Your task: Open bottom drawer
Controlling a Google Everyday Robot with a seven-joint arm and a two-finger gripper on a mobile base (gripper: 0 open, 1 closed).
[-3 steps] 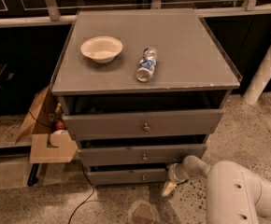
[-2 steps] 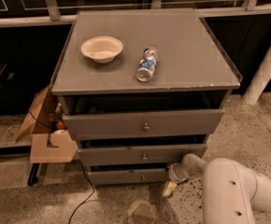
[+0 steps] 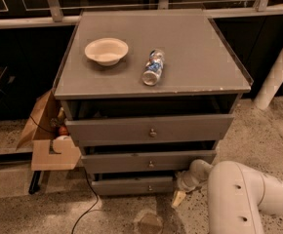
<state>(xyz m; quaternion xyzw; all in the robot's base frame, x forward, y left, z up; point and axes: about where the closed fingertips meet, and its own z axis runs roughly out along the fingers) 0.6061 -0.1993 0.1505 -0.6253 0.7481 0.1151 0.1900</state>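
Observation:
The grey cabinet (image 3: 153,57) has three drawers, all standing a little way out. The bottom drawer (image 3: 127,185) is the lowest and shortest front, with a small round knob (image 3: 150,187). My gripper (image 3: 179,195) is low at the floor, right at the bottom drawer's right end and to the right of the knob. My white arm (image 3: 239,199) fills the lower right corner. A pale fingertip (image 3: 176,200) points down toward the floor.
On the cabinet top lie a white bowl (image 3: 106,50) and a drink can (image 3: 153,67) on its side. An open cardboard box (image 3: 51,138) stands against the cabinet's left side. A black cable (image 3: 85,206) runs over the floor. A white pole (image 3: 278,67) stands at the right.
My arm's white body has shifted slightly to the left. The gripper stays at the bottom drawer's right end. The drawer has not visibly moved.

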